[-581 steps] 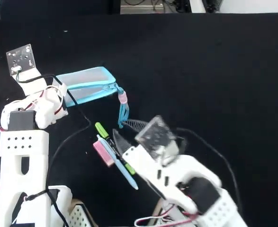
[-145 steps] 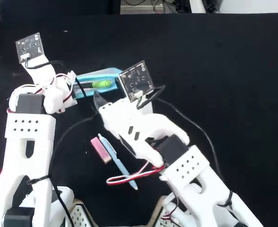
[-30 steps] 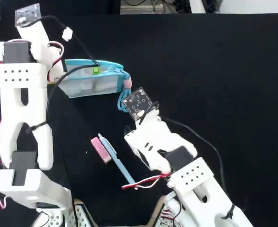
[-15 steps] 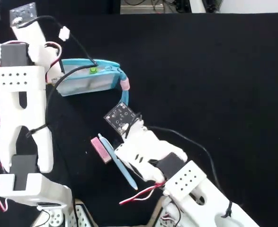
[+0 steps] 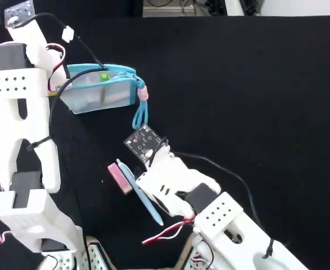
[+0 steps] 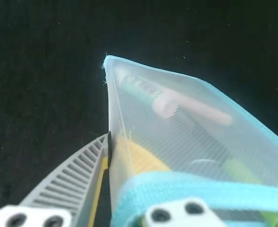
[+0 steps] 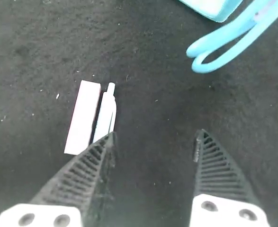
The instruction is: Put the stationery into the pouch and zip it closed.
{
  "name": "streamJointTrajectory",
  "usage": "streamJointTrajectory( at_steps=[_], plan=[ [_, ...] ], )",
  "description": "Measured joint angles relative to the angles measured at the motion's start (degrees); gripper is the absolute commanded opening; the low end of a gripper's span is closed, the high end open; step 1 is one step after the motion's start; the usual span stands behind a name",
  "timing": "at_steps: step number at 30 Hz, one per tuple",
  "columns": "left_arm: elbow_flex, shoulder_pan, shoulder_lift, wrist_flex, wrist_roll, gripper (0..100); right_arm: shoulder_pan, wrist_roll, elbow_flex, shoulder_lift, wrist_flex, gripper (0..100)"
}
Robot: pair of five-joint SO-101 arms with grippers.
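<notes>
Black cloth covers the worktop [image 5: 254, 84]. At its far left the left claw [image 6: 108, 151] is clamped on one end of the translucent blue pouch [image 5: 100, 95]. A green marker [image 5: 104, 77] shows at the pouch's top edge, and a blue strap [image 5: 140, 115] hangs from its other end. Nearer the arms' bases, a pink eraser [image 5: 121, 179] and a light blue pen [image 5: 139, 191] lie side by side, touching. The right claw [image 7: 153, 139] hovers just over them, jaws spread wide, holding nothing.

black cloth table top [image 5: 266, 84], pale floor strip beyond its far edge [image 5: 299, 7], dark cables there [image 5: 209, 7]
</notes>
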Motion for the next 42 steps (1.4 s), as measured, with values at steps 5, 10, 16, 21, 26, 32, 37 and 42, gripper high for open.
streamJointTrajectory(
  at_steps=[5, 10, 16, 21, 26, 32, 37, 42],
  plan=[
    [2.37, -0.18, -4.84, 0.0, 0.0, 3, -2.02, -0.44, -6.51, 8.88, 4.31, 25.5],
    [8.35, -0.18, -11.78, -0.26, 0.09, 3, -6.68, -3.25, -13.19, 20.13, 6.24, 25.5],
    [16.88, -0.18, -18.29, -3.52, 0.09, 3, -7.12, -7.03, -17.85, 31.74, 2.11, 25.4],
    [28.04, -0.18, -23.65, -11.16, 0.09, 3, -7.12, -7.91, -19.6, 38.95, -1.41, 25.4],
    [37.19, -0.18, -29.01, -16.7, 0.09, 3, -7.12, -8.0, -22.33, 41.32, -0.79, 25.4],
    [39.91, -1.93, -32.7, -17.41, 0.18, 3, -10.64, -8.0, -25.85, 41.41, 3.52, 25.4],
    [40.09, -2.46, -32.79, -17.67, 0.18, 3, -14.68, -7.91, -25.85, 43.52, 2.99, 25.4],
    [40.18, -2.46, -32.79, -17.67, 0.18, 3, -14.77, -7.91, -26.37, 50.37, -0.97, 18.8]
  ],
)
